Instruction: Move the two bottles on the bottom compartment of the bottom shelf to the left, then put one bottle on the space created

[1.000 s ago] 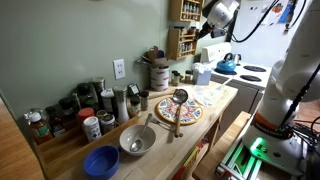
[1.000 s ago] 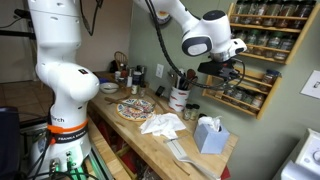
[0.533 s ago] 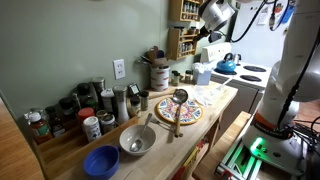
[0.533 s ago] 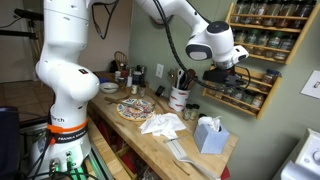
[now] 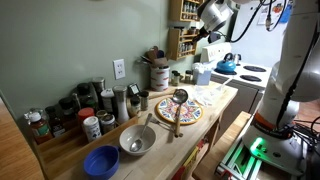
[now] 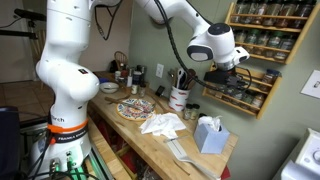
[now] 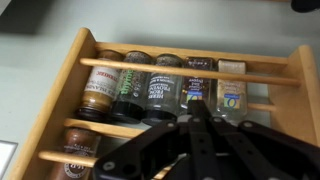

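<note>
I see the brown wooden rack (image 7: 68,85) on the green wall, five small labelled bottles (image 7: 163,86) in one row behind its thin rail, gripper (image 7: 196,110) just in front of the rack, it's closed

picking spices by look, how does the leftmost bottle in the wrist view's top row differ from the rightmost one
The leftmost bottle is brown, the rightmost bottle pale with a yellow-green label. The leftmost sits by the rack wall; the rightmost has a gap beside it. Both stand behind one wooden rail.
</note>
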You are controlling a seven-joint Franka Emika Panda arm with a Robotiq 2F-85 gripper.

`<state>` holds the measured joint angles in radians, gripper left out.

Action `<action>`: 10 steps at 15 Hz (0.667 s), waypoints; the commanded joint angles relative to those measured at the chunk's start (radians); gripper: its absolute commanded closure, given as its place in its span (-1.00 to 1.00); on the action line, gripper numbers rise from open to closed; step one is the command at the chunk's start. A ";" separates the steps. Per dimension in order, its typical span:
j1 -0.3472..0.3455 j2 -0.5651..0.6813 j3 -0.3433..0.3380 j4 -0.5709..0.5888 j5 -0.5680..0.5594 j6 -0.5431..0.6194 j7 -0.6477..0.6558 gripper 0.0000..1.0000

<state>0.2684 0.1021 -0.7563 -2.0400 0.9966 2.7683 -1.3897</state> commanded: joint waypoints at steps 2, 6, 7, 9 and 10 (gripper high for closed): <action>-0.029 0.046 0.022 0.042 0.143 -0.043 -0.129 1.00; -0.069 0.090 0.033 0.070 0.333 -0.111 -0.285 1.00; -0.082 0.108 0.034 0.080 0.380 -0.136 -0.318 1.00; -0.104 0.137 0.033 0.095 0.449 -0.182 -0.364 1.00; -0.114 0.150 0.033 0.103 0.475 -0.206 -0.380 1.00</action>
<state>0.1982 0.1953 -0.7316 -1.9776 1.3790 2.6356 -1.7013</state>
